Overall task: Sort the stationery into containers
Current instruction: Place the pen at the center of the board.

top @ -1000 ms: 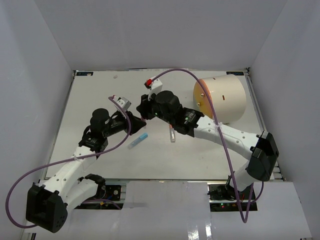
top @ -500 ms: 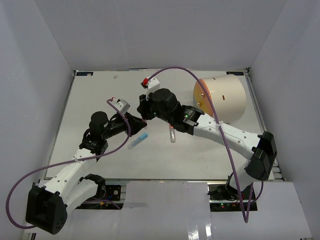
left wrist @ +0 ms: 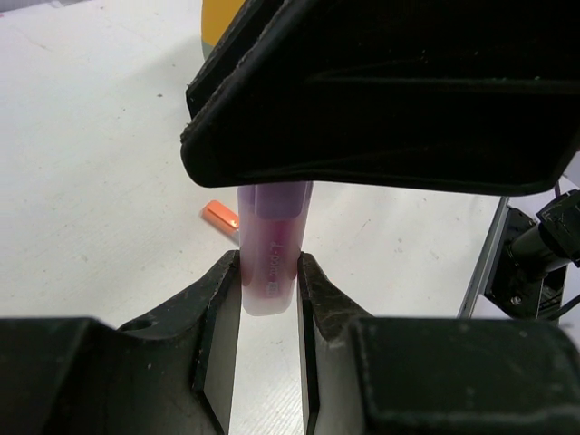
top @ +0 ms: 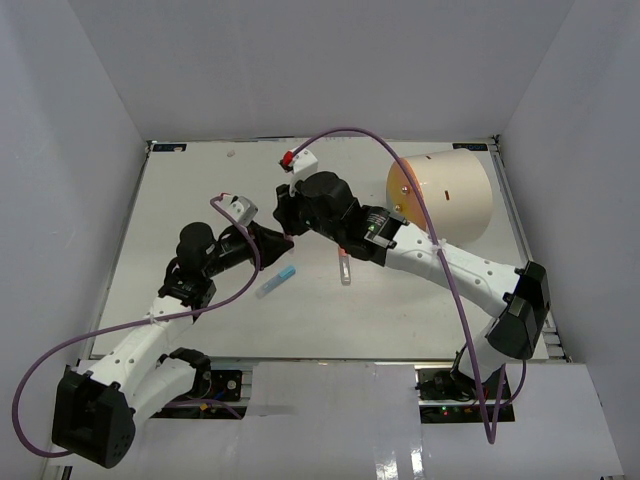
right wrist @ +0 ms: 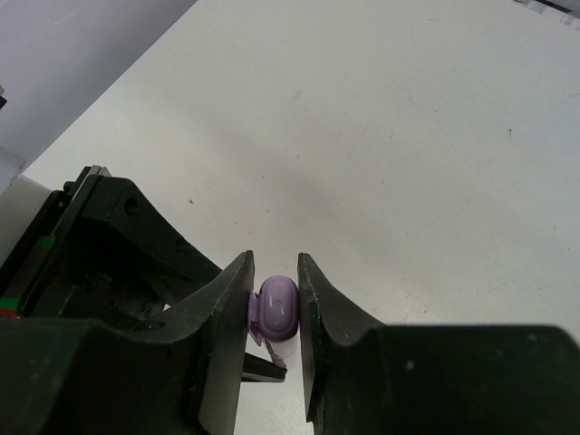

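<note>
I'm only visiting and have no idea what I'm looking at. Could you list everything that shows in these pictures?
purple marker: one, purple with a clear end, gripped between the two grippers, mid-table
blue pen: one, blue, lying on the table just nearer than the grippers
clear pen: one, clear with a reddish end, lying on the table beside the right arm
drum: one, cream with an orange round face, on its side at the far right
table: one, white
walls: three, white, around the table
cables: two, purple, one looping along each arm
left gripper: one, black, shut on the purple marker
right gripper: one, black, shut on the marker's other end
</note>
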`<state>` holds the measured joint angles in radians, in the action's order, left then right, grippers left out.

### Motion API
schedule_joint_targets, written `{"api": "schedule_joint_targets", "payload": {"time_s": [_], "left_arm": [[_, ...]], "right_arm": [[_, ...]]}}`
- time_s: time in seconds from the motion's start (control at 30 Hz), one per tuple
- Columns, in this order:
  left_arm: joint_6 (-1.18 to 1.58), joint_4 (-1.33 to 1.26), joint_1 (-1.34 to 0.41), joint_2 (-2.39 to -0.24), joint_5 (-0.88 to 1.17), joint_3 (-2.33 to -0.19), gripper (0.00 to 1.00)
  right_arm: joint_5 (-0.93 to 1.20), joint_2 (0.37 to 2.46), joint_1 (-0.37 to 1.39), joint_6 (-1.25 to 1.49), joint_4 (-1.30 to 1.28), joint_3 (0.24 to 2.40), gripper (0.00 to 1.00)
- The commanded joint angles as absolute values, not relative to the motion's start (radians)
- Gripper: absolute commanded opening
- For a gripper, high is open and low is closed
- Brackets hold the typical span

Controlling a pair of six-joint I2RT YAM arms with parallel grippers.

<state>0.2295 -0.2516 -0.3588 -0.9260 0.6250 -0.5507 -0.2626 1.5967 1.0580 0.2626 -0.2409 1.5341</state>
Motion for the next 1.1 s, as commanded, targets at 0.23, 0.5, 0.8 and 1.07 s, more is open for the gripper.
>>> {"api": "schedule_joint_targets", "payload": {"time_s": [0.23, 0.5, 0.8, 1.07], "left_arm": [[0.235, -0.324, -0.337, -0.922, 0.569, -0.587, 0.0], [0.241, -0.302, -0.337, -0.942, 0.555, -0.595, 0.0], [0.252, -0.19, -0.337, -1.029, 0.488, -0.65, 0.04], [0.262, 0.095, -0.339, -1.216, 0.35, -0.802, 0.06]], "right_arm": [[-0.293, 1.603, 1.074, 0.23, -0.311, 1.629, 0.48], [-0.323, 1.572, 1.074, 0.244, -0.284, 1.643, 0.73], [-0.55, 1.405, 1.045, 0.233, -0.287, 1.481, 0.94], [-0.621, 1.148, 0.933, 0.287, -0.319, 1.178, 0.98]]}}
